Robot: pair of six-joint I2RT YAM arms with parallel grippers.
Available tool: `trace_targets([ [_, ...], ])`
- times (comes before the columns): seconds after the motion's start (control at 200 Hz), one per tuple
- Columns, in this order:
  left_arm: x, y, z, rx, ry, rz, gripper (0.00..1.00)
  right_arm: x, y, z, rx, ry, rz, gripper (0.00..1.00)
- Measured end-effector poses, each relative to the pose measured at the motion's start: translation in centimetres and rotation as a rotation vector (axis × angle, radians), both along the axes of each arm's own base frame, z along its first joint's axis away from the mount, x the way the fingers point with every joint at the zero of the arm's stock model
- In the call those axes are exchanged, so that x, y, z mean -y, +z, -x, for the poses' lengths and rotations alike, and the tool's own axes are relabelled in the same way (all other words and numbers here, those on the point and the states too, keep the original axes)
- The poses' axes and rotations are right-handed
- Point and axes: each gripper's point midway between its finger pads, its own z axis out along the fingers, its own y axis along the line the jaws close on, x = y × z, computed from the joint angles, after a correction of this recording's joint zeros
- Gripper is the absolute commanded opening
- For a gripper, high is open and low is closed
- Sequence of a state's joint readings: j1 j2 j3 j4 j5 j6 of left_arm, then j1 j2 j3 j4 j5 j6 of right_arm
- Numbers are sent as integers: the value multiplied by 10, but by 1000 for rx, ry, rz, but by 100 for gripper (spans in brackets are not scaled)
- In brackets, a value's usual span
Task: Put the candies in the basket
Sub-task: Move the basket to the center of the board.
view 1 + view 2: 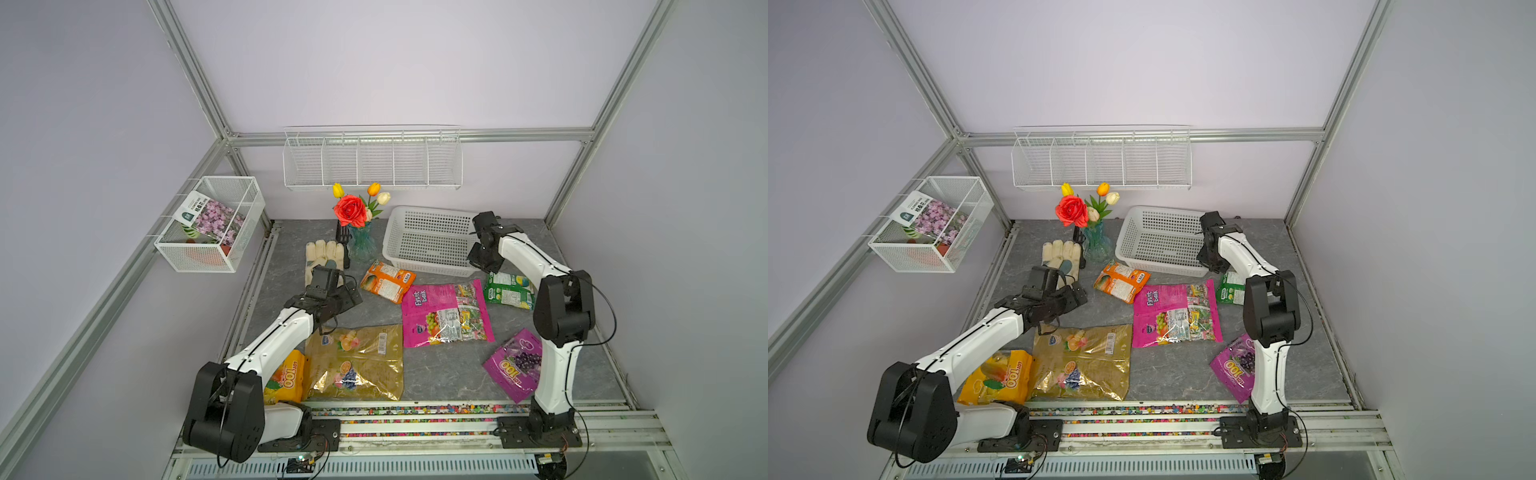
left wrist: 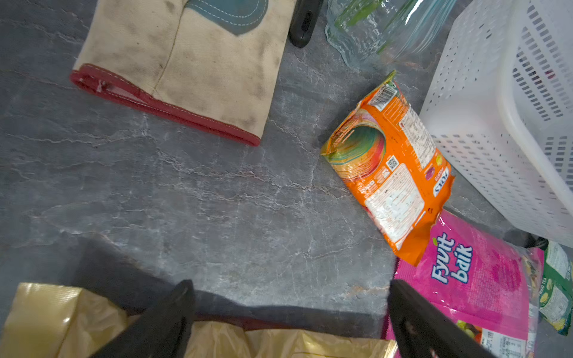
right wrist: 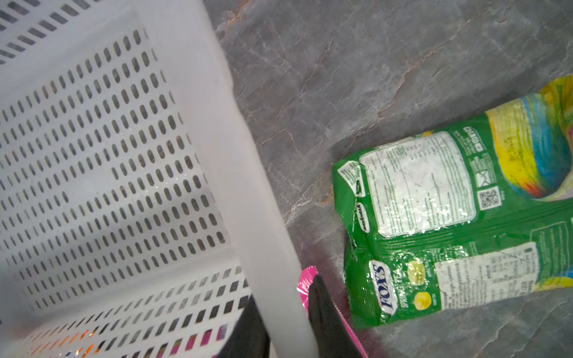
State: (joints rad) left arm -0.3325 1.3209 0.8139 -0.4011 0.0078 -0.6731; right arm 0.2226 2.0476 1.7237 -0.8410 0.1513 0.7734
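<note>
the right gripper (image 3: 282, 297) was pinched on the rim of the white basket (image 1: 430, 269) at its near right corner, one finger inside the wall and one outside. the left gripper (image 2: 290, 286) hung wide open and empty over the bare table (image 1: 449, 374), between the glove (image 1: 324, 257) and the gold bag (image 1: 357, 361). the basket stood at the back beside the vase (image 1: 360, 245). all the candy lay outside it: green bag (image 1: 509, 291), magenta bag (image 1: 444, 316), orange bag (image 1: 386, 282), yellow bag (image 1: 996, 376), purple bag (image 1: 515, 365).
</note>
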Motion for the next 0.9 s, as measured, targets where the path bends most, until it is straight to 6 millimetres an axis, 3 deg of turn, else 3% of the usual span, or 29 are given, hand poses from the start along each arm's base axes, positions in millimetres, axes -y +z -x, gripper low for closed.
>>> trace_targets([
  [0.42,6,-12,-4,-57,-16,4,100,-18,-3,6,-13,192,-50,15],
  [0.71,12,-20,2,-110,-34,26,93,-17,4,17,-13,257,-27,47],
  [0.81,20,-24,4,-133,-62,60,89,-14,23,25,20,271,-10,54],
  [0.9,26,-31,7,-165,-88,83,88,-11,52,33,85,281,4,59],
])
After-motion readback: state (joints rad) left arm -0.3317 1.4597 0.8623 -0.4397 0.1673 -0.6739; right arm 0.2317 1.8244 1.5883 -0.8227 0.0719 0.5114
